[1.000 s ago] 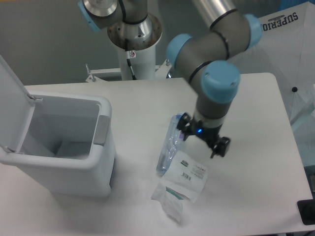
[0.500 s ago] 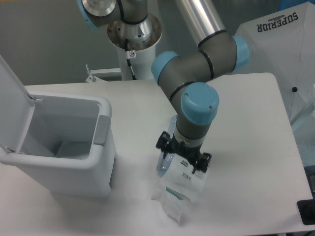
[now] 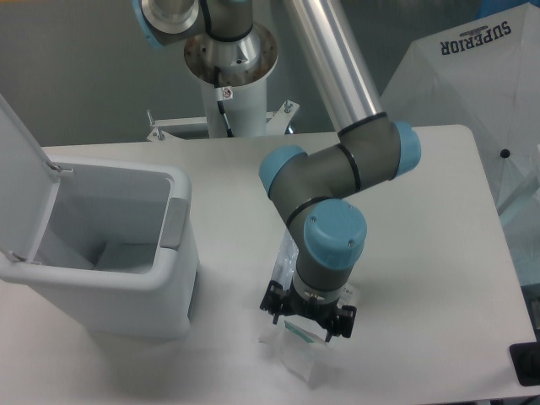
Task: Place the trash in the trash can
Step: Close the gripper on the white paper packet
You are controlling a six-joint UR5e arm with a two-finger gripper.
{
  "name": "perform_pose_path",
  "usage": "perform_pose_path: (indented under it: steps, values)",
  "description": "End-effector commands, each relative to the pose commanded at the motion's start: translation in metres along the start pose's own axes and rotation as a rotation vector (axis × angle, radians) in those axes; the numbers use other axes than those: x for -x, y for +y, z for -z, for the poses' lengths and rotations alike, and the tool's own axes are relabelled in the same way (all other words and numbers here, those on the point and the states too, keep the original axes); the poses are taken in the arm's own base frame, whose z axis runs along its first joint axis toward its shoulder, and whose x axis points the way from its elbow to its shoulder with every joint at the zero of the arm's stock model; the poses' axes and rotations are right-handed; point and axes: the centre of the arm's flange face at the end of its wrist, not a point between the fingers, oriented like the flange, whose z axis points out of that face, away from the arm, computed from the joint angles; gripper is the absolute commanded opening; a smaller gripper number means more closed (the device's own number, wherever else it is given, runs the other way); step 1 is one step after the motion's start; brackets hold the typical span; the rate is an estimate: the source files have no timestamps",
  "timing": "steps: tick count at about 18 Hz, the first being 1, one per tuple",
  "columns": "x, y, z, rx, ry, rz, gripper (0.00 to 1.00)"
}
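Observation:
The white trash can [image 3: 126, 299] stands at the left of the table with its lid [image 3: 18, 181] swung open, and its inside looks empty. My gripper [image 3: 307, 323] points straight down over the white plastic packet [image 3: 300, 356], whose lower corner shows below the wrist. The fingers show below the wrist; the jaws stand wide open above the packet and do not touch it. Only a sliver of the crushed clear bottle [image 3: 288, 253] shows, just left of the arm.
The robot's base column [image 3: 229, 76] stands at the table's back edge. A white cloth with black print [image 3: 477, 76] hangs off the right side. A dark object [image 3: 527, 363] sits at the lower right corner.
The arm has swung down and left, from beside the bottle's right side to directly over the packet, and now covers most of the packet and the bottle.

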Motion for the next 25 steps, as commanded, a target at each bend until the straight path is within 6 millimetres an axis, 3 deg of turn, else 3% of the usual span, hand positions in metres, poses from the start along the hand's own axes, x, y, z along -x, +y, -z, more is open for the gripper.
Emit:
perform_pose_path:
  steps: [4, 6, 8, 11, 13, 22, 25]
  values:
    - [0.002, -0.002, -0.020, 0.016, 0.017, 0.029, 1.00]
    - [-0.006, -0.007, -0.030, 0.025, 0.024, 0.019, 0.99]
    - [-0.009, -0.008, -0.036, 0.030, 0.033, 0.040, 0.73]
    - [-0.017, -0.014, -0.041, 0.033, 0.035, 0.051, 0.20]
    - [-0.017, -0.016, -0.038, 0.027, 0.031, 0.050, 0.00]
    - [-0.017, -0.020, -0.023, 0.007, 0.017, 0.045, 0.00]
    - [-0.012, -0.024, 0.012, -0.037, -0.012, 0.045, 0.00]
